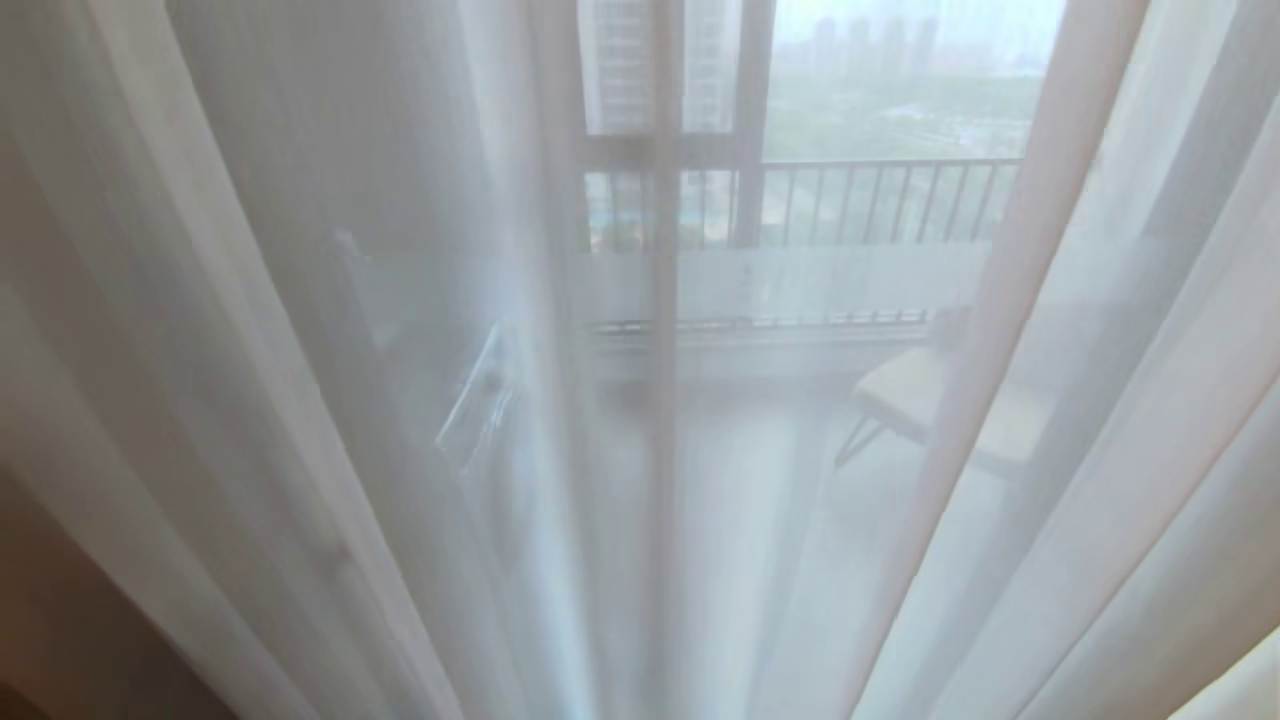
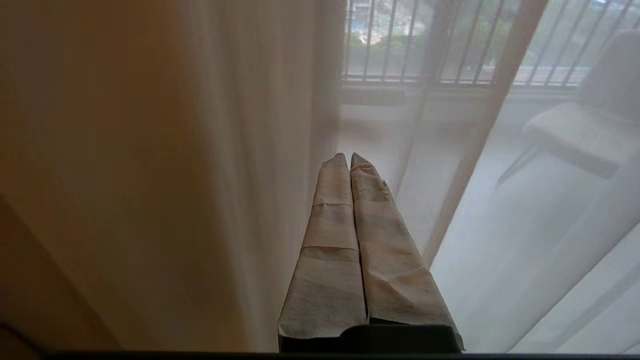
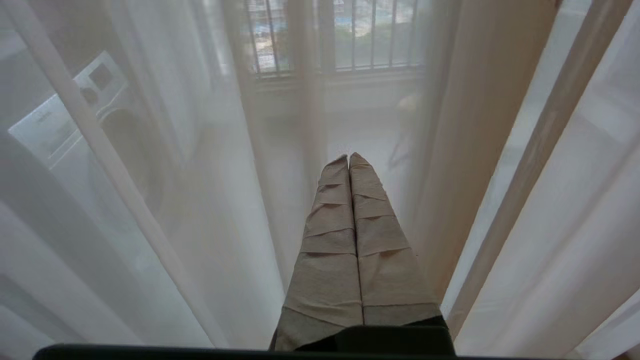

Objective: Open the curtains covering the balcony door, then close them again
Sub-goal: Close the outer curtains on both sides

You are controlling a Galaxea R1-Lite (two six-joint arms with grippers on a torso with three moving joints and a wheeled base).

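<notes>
The curtains (image 1: 250, 330) are drawn across the door (image 1: 662, 300), which is seen only through the sheer fabric. The left gripper (image 2: 348, 159) is pressed shut and empty, just short of the folds near a beige panel. The right gripper (image 3: 348, 159) is likewise shut, holding nothing, probably since no pull has begun.

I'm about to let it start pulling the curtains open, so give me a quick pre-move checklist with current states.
1. Curtains drawn across the balcony door: ok, sheer fabric fills the head view.
2. Left pincer empty: ok, shut, nothing between its taped fingers.
3. Right pincer empty: ok, shut likewise.
4. Either pincer gripping fabric: not ok, neither holds any.
5. Parting edge located: cannot tell, several folds overlap.
6. Chair outside, behind the glass: ok.
</notes>
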